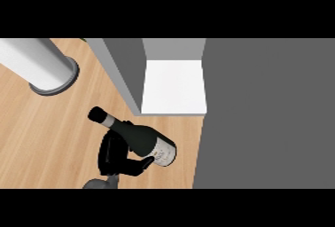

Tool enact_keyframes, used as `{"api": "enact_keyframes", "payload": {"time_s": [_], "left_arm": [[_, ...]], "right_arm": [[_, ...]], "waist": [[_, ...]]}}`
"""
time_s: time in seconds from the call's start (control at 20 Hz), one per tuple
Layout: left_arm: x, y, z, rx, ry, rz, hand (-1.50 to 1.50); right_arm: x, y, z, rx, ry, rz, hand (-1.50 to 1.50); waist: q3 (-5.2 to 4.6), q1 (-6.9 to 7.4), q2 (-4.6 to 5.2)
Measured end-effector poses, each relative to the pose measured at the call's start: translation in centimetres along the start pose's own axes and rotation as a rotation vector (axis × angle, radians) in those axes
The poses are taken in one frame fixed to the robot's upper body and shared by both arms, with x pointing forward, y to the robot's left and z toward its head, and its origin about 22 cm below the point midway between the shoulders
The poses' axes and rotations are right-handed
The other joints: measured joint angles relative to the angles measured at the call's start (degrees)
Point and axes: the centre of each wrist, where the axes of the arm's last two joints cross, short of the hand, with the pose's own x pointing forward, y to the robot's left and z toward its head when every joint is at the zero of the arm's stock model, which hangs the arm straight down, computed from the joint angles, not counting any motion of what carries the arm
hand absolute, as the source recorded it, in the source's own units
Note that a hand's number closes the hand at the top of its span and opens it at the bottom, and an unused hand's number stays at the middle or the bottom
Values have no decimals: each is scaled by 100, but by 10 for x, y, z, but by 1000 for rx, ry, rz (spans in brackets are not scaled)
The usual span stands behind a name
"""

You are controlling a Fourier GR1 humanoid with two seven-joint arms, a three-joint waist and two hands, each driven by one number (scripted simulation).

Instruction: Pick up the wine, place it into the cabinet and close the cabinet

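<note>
A black robot hand (pixel 118 155) curls around a dark glass wine bottle with a pale label (pixel 138 136), holding it tilted above the light wooden bench (pixel 46 133). The bottle sits just in front of the grey cabinet's open white interior (pixel 174 86). A white cylinder (pixel 36 62) stands left of the cabinet.

**A kitchen corner, seen from above**

This looks like a home kitchen. A light wood-grain desk (pixel 46 133) runs across the left, the planks laid like a countertop. A grey cabinet (pixel 262 115) stands on it with its door (pixel 118 73) swung open, showing a white shelf (pixel 173 86) inside. A dark wine bottle (pixel 137 137) and a white cylindrical container (pixel 36 62) suit a kitchen.
</note>
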Motion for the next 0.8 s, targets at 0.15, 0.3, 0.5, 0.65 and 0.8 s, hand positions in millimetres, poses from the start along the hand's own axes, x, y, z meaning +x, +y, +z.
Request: {"api": "enact_keyframes", "payload": {"time_s": [0.15, 0.3, 0.5, 0.65, 0.8], "left_arm": [[3, -19, -5, 13, 21, 19, 150], [3, -34, -5, 37, 42, 26, 150], [-5, -45, -3, 72, 51, 31, 150], [-15, -42, -6, 89, 56, 27, 150], [-30, -40, -7, 103, 65, 19, 150]], "right_arm": [[-2, -2, 1, 3, 3, 9, -150], [-4, 1, 1, 10, -4, -9, -150], [-4, -8, 4, -6, 13, 21, -150], [-7, -6, 4, 5, 16, 8, -150], [-7, -6, 0, 14, 10, -2, -150]], "waist": [[0, -16, 4], [-2, -18, 6], [-2, -37, 10], [-1, -42, 13], [-3, -49, 18]]}}
